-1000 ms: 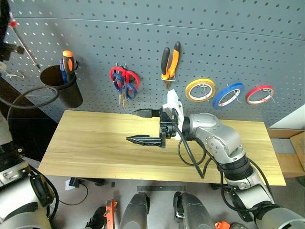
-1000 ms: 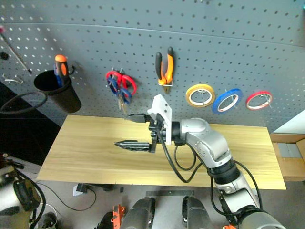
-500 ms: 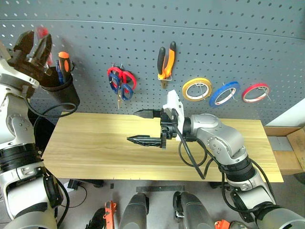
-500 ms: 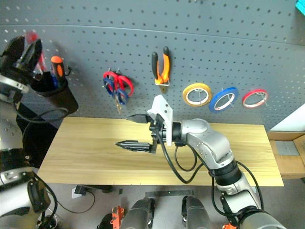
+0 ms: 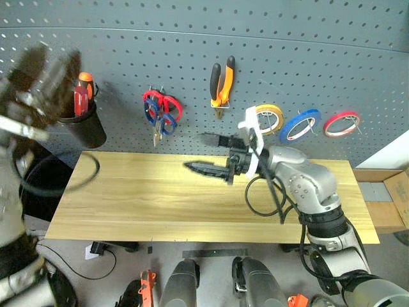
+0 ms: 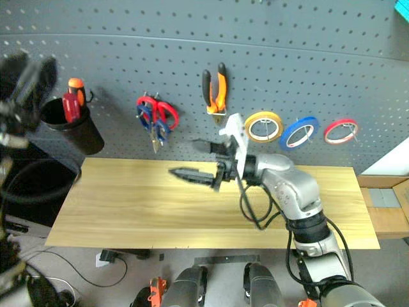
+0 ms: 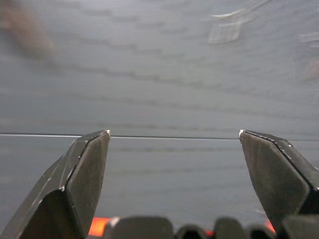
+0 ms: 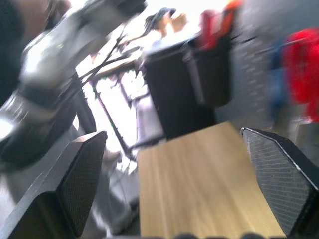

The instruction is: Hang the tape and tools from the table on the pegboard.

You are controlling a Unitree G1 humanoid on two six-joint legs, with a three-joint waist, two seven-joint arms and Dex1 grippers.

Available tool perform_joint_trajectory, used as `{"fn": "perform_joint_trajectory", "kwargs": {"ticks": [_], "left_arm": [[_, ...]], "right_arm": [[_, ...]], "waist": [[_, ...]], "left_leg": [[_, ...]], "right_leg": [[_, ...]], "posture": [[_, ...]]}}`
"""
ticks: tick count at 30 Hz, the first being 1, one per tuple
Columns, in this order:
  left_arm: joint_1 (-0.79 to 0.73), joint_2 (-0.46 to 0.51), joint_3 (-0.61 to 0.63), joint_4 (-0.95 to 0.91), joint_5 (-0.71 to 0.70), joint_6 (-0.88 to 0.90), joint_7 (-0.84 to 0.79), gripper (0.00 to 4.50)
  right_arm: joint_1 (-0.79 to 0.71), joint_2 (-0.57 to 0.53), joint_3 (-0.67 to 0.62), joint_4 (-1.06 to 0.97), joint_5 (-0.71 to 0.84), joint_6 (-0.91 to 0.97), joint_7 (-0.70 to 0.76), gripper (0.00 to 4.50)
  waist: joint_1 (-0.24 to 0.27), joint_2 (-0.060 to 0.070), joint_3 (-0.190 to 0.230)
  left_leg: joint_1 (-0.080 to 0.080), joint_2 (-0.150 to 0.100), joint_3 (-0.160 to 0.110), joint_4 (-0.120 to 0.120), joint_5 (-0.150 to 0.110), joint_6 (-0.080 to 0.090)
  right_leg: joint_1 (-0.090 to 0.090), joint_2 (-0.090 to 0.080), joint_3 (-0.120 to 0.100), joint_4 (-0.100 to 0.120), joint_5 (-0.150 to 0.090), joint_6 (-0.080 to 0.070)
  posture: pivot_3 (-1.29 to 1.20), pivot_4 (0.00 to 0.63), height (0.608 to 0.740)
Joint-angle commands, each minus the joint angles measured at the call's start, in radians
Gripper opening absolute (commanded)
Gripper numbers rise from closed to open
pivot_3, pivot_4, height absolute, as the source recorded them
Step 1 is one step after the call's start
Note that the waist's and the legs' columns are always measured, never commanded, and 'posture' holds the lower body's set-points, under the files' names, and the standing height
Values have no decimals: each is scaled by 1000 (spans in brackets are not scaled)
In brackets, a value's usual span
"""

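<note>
- Two grippers stand with fingers wide and nothing between them: the left gripper raised beside the black cup, the right gripper over the table.
- The red screwdriver stands in the cup.
- On the pegboard hang the blue scissors, the pliers and the blue tape, between yellow tape and red tape.

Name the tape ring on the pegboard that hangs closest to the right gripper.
The yellow ring of tape. It hangs leftmost of the three, just above the right gripper; the blue ring of tape and the red ring of tape hang further right.
</note>
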State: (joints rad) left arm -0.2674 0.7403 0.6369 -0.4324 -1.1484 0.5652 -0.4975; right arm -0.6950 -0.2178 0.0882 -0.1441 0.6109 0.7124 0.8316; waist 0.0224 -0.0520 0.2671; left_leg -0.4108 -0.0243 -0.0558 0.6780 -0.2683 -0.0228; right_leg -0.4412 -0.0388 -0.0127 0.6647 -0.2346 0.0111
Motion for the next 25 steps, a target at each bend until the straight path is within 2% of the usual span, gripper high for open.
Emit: {"fn": "perform_joint_trajectory", "kwargs": {"ticks": [1,6,8,10,13,16,25], "left_arm": [[149,-18,37,-101,-85,56,4,4442],[383,-107,11,-135,-15,34,13,4442],[439,-167,-47,-94,116,-22,40,4442],[442,-222,-108,-25,250,-94,65,4442],[394,-292,-182,103,474,-220,157,4442],[393,-339,-235,163,590,-289,182,4442],[437,-423,-227,231,668,-348,210,4442]], "right_arm": [[-1,-1,-81,3,48,-4,-32,4500],[101,-72,-83,39,12,-28,-5,4500],[181,-119,-57,71,-38,-67,14,4500],[219,-132,-61,116,-67,-106,7,4500],[248,-142,-80,174,-108,-160,-12,4500],[275,-132,-123,226,-132,-211,-61,4500],[304,-128,-204,396,-179,-328,-141,4500]], "waist": [[0,2,0],[0,5,-3],[4,9,-11],[6,16,-16],[2,19,-20],[-1,18,-35],[0,19,-69]], "left_leg": [[1,0,0,0,0,0],[5,1,2,-1,-2,4],[7,1,2,-1,-3,5],[11,0,3,-1,-4,8],[15,0,4,-1,-5,9],[17,1,5,0,-3,10],[19,1,6,-1,-4,10]], "right_leg": [[0,0,0,0,0,0],[3,1,1,2,0,-1],[6,1,1,0,0,-1],[15,1,1,-3,0,-1],[18,2,2,-3,0,-1],[19,3,2,-1,0,-1],[20,3,3,-1,0,-1]], "posture": [[96,221,740],[78,202,740],[75,192,740],[68,175,740],[57,162,740],[47,154,740],[37,114,740]]}}
